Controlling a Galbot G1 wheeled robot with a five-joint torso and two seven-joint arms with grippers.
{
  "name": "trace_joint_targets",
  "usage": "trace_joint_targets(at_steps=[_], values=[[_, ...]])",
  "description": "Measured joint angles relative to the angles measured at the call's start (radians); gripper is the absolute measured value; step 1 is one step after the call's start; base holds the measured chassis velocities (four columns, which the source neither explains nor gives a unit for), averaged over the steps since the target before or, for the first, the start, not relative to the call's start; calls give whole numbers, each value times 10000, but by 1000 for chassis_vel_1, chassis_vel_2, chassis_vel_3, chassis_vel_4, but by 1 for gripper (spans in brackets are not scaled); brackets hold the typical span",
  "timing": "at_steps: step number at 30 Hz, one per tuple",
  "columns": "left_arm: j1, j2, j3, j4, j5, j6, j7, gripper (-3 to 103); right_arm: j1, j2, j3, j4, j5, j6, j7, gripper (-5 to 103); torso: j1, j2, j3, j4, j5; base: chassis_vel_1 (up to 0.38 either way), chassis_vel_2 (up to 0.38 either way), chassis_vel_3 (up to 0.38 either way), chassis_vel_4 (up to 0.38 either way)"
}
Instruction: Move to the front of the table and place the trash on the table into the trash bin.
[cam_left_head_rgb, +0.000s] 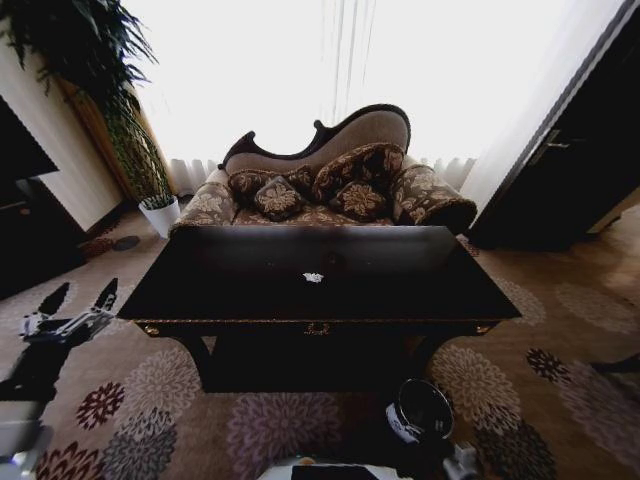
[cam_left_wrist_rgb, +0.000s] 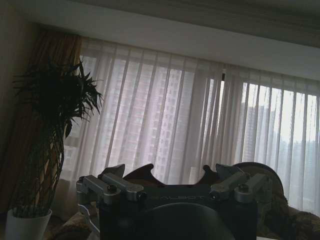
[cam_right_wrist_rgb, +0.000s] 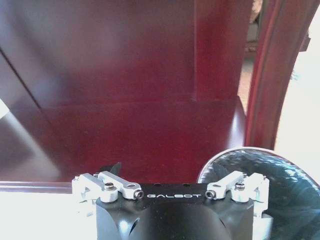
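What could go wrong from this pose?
1. The only litter visible is one small white wad mid-table, far from the left gripper, which hangs open beside the table's left end; the long reach may clip the edge.
2. The trash bin sits low under the front apron, so a drop from table height could miss.
3. The right gripper is open close to the bin rim and table leg; a lift could bump either.

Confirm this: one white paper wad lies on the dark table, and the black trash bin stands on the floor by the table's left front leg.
Wrong side. In the head view the trash bin stands on the floor by the right front leg of the table. The white paper wad does lie on the tabletop.
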Motion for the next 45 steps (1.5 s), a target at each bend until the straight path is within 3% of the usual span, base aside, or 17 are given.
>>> trace_joint_targets(at_steps=[3, 5, 14, 24, 33, 38, 45], values=[[-163, -58, 196, 49, 108, 5, 0, 100, -753, 308, 94, 1005, 28, 4, 104, 100, 0, 1, 0, -2, 4, 0, 0, 0, 0], [-325, -91, 374, 124, 213, 8, 0, 100, -1622, 664, 271, 2327, 91, -57, 635, 100, -1, 0, 0, -3, 2, 0, 0, 0, 0], [-603, 123, 442, 422, 156, 9, 0, 100, -3189, 986, 955, 5573, 388, -116, 1714, 100, -1, 1, -1, 0, 1, 0, 0, 0, 0], [-906, 317, 719, 715, 173, 9, 0, 100, -4019, 1109, 2473, 8815, 1470, -995, 2405, 100, 0, 0, 0, 0, 0, 0, 0, 0, 0], [-957, 565, 567, 917, 16, 15, -5, 100, -4114, 1063, 3324, 10450, 2441, -1560, 2833, 100, 0, 1, 0, -1, 1, 0, 0, 0, 0], [-857, 508, 483, 1022, 88, -2, -1, 100, -3510, 695, 3737, 11192, 3392, -2280, 3307, 100, 0, 1, 1, -1, 2, 0, 0, 0, 0], [-546, 144, 391, 922, 294, -88, 28, 100, -1617, -1337, 3956, 11697, 4870, -3878, 4158, 100, 1, 0, 1, 1, 4, 0, 0, 0, 0]])
